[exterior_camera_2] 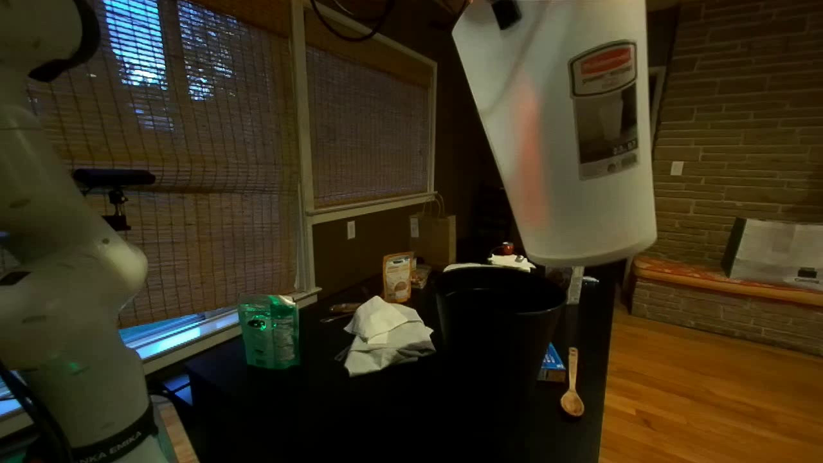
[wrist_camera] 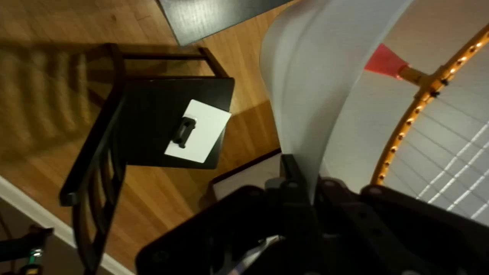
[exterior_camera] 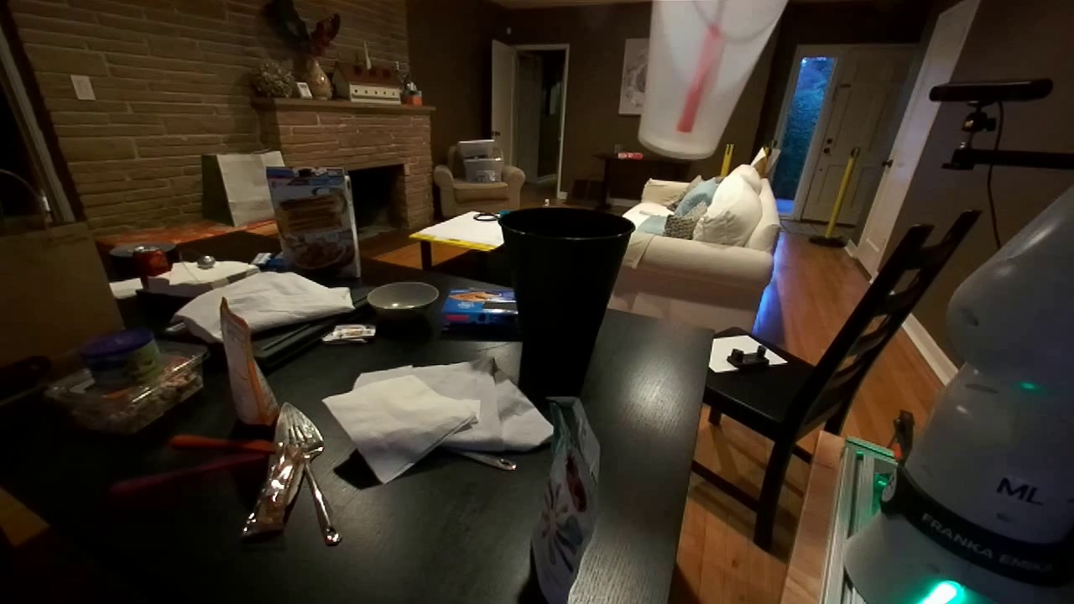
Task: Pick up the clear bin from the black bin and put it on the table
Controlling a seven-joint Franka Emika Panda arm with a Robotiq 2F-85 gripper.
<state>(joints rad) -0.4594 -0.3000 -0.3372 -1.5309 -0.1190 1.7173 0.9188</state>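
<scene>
1. Dim light falls on a stone wall [exterior_camera: 168, 109], a wooden floor [exterior_camera_2: 694, 392] and a sofa [exterior_camera: 696, 277] around the table [exterior_camera: 642, 377].
2. Low in the wrist view, the gripper [wrist_camera: 308, 173] pinches the wall of the clear bin [exterior_camera_2: 556, 154], the plastic held tight between its two sides.
3. That bin hangs in the air, leaning, base downward; its top runs out of both exterior views. It is out of the black bin [exterior_camera: 558, 310]: an exterior view shows a gap between its base and the black rim. I cannot tell whether it is over the table.
4. Inside the clear bin is a racket [wrist_camera: 401, 135], orange frame and white strings plain in the wrist view; a red strip [exterior_camera: 698, 88] shows through the plastic in both exterior views.
5. The black bin stands upright on the table, mouth up, with white cloths [exterior_camera: 403, 424] and a blue box [exterior_camera: 474, 309] near it.
6. Farther off on the table are a bowl [exterior_camera: 403, 299], a spatula [exterior_camera: 302, 432] and a tall box [exterior_camera: 315, 218]; an exterior view also shows a green pouch [exterior_camera_2: 270, 331] and a wooden spoon [exterior_camera_2: 571, 402].
7. Beside the table stands a chair [exterior_camera: 776, 398], a white sheet [wrist_camera: 206, 130] on its seat and a black object [exterior_camera: 751, 362] on that.
</scene>
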